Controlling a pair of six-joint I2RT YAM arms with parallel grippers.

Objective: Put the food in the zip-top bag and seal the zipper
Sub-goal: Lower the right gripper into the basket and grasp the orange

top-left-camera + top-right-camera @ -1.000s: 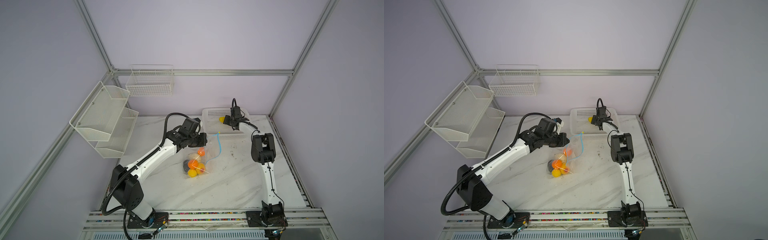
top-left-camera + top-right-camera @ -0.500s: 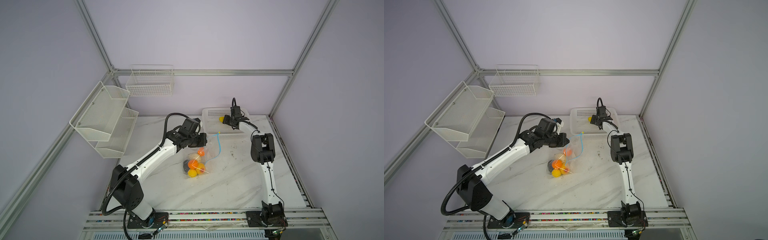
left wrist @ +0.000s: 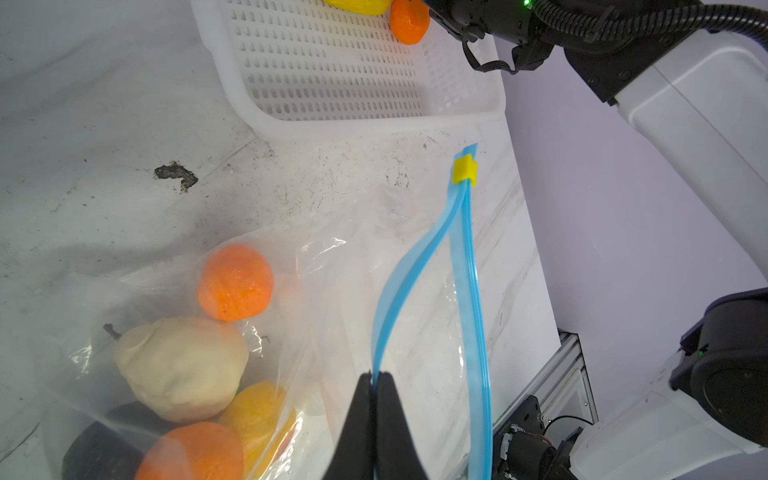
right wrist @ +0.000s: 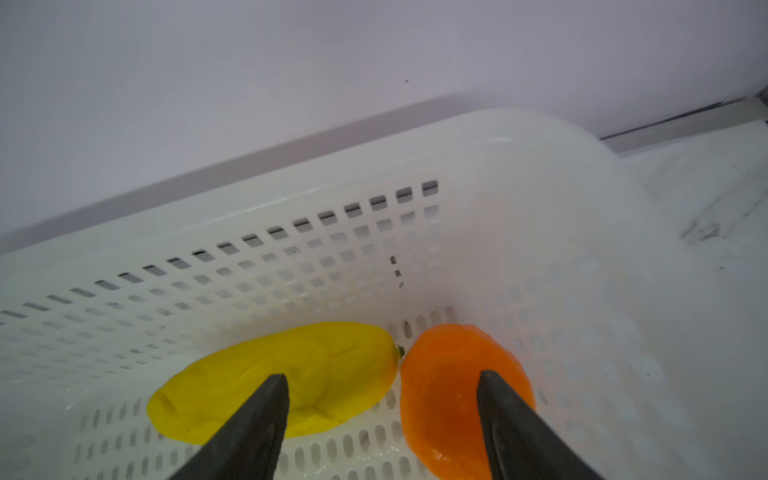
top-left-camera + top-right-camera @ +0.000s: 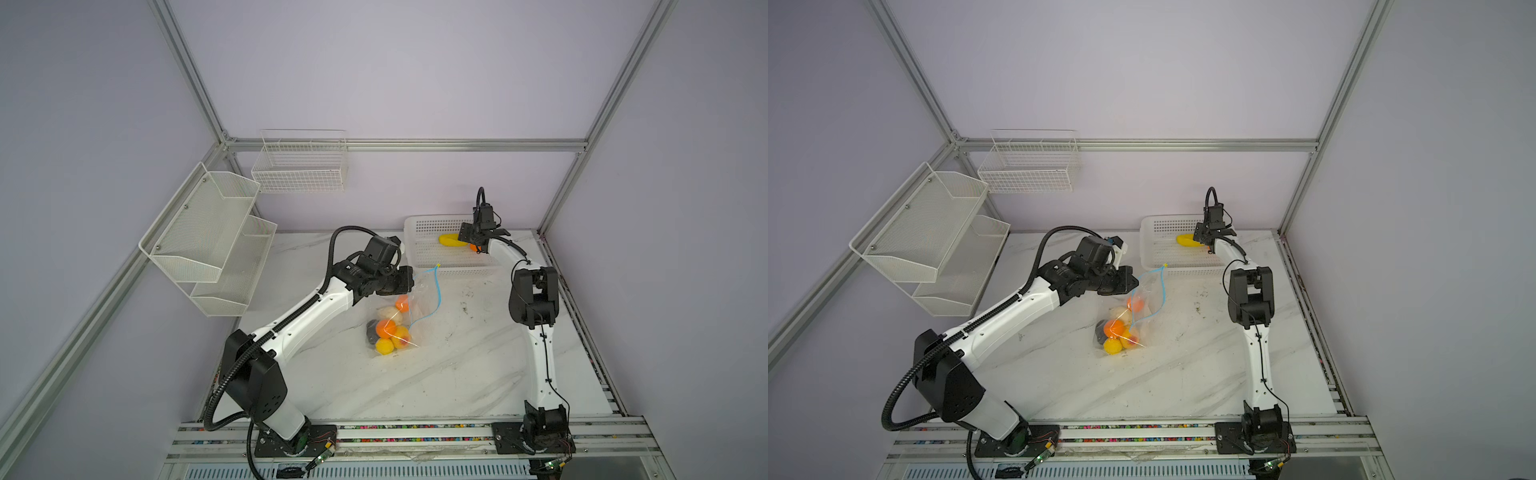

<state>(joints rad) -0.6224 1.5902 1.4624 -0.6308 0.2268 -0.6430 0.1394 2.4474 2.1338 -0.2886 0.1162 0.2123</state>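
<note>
At left hand (image 3: 376,376), wrist-view only: zipper (image 3: 467,291).

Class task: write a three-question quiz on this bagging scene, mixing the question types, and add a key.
1. True or false: the left gripper is shut on the zipper.
2. What lies in the basket? A) a yellow fruit and an orange ball B) three green pears C) nothing
3. Fill in: at the basket, the right gripper has its jaws ___.
Key: 1 true; 2 A; 3 open.
</note>
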